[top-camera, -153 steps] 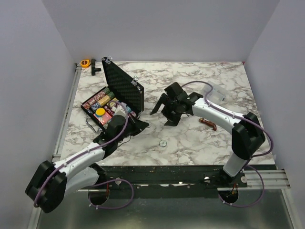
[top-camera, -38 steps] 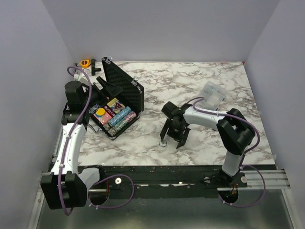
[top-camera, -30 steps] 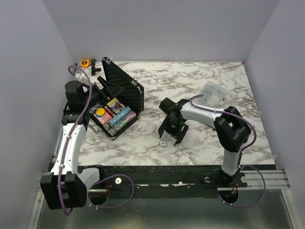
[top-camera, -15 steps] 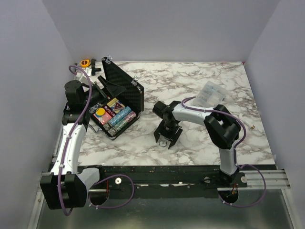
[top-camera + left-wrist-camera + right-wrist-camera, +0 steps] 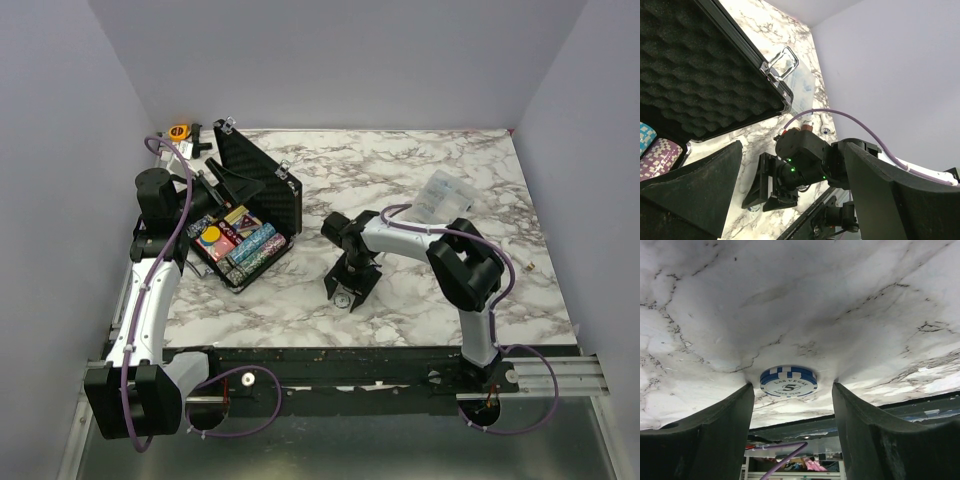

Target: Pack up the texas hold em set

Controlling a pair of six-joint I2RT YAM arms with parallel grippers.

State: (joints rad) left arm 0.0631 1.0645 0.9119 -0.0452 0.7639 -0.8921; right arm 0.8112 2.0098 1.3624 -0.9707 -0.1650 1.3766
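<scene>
Chip (image 5: 788, 381) within the right claw (image 5: 791, 388) reads "5", perhaps "Las Vegas".

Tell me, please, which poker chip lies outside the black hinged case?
The blue-and-white chip lying flat on the marble table between the right gripper's open fingers; the others sit inside the black case.
</scene>
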